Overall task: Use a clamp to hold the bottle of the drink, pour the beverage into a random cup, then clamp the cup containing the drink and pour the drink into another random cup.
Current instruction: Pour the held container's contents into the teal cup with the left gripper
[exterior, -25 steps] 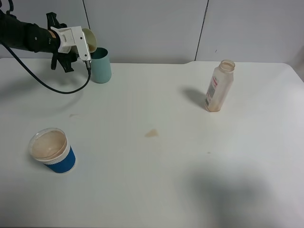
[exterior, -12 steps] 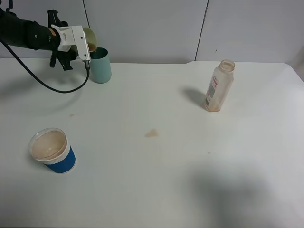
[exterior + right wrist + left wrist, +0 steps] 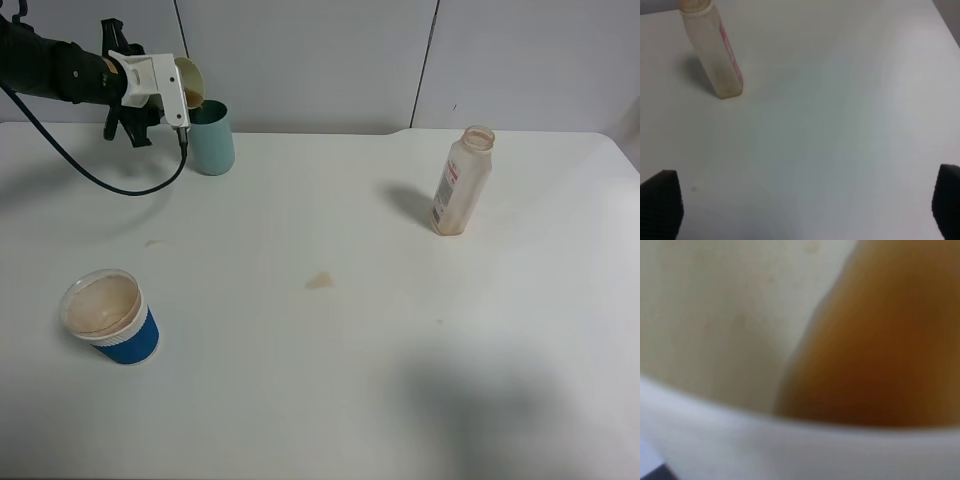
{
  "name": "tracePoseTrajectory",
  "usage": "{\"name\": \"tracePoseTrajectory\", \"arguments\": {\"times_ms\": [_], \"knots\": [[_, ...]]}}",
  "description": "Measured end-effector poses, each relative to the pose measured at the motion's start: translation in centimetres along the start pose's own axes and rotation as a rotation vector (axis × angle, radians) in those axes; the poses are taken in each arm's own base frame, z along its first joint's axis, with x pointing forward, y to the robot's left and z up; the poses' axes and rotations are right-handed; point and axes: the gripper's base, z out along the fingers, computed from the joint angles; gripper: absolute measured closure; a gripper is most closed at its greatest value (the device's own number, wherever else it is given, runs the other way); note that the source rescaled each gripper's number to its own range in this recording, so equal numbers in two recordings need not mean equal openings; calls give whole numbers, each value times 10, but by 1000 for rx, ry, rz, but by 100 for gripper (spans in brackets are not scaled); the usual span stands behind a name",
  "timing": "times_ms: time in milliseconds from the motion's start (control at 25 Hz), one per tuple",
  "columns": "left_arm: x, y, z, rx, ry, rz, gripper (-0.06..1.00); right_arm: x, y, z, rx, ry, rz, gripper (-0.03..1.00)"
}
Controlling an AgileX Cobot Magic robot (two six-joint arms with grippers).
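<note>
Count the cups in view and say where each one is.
3. The pale yellow-green cup is tilted in the left end effector over the teal cup at the table's far left; the blue-sleeved white cup stands near left. None seems hidden.

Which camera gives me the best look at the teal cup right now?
Exterior high: the teal cup stands upright at the table's back left, with the left gripper tipping the yellow-green cup over its rim. Left wrist shows only that tipped cup's inside and brown drink. Right wrist misses it.

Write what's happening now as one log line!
left hand: shut on yellow-green cup | pouring tea into teal cup | right hand: open, idle
</note>
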Motion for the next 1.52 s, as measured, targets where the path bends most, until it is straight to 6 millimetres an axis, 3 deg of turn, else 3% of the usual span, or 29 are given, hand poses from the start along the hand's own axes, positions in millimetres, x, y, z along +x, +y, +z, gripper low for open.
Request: {"name": "tracePoseTrajectory", "arguments": {"times_ms": [480, 760, 1520], "knots": [[0, 0, 0, -2, -1, 20, 92, 0, 0, 0, 0, 0, 0, -3], [-3, 12, 1, -36, -8, 23, 92, 0, 0, 0, 0, 0, 0, -3], [-3, 12, 1, -28, -6, 114, 92, 0, 0, 0, 0, 0, 0, -3]]}}
